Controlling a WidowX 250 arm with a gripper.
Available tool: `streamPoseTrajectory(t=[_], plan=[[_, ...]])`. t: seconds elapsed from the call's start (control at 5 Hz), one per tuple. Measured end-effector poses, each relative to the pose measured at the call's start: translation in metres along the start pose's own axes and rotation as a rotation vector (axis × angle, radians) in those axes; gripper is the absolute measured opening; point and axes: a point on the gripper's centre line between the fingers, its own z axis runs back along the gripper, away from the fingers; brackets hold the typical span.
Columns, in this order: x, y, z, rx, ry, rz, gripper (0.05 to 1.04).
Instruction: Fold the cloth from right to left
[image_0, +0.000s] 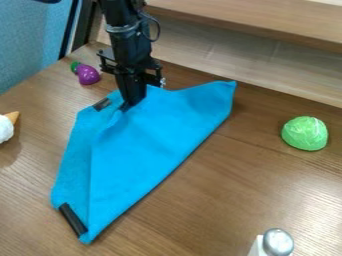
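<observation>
The fold looks well along, probably at the laying-down step: the cloth (150, 137) lies on the table (207, 210) with one layer over another, its long slanted edge facing the view's right and the upper layer brought towards the left. The gripper (129, 103) is over the upper left part of the cloth, its tip at the fabric, where small creases gather. It is closed, clamped on the cloth. The next move likely calls for setting that corner down flat, freeing it, then lifting straight up so the layer does not drag back.

The cloth is bright blue, matt and soft-looking, roughly a long triangle with a point at the top right and another at the bottom. A stiff-looking black strip (72, 220) sits at its lower left edge, and a smaller dark patch (101, 104) near the gripper. The table is brown wood grain with a dull sheen; on it are a glossy purple eggplant (87, 74) and a rounded, pale-veined green cabbage (304, 133)
</observation>
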Motion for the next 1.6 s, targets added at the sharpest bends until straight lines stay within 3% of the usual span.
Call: streamPoseTrajectory(t=[1.2,1.4,1.6], plan=[[-0.004,0.034,-0.036,0.081,0.034,-0.016,0.084],[-0.010,0.042,-0.043,0.074,0.063,0.016,0.249],[-0.011,0.044,-0.043,0.075,0.064,0.036,0.542]])
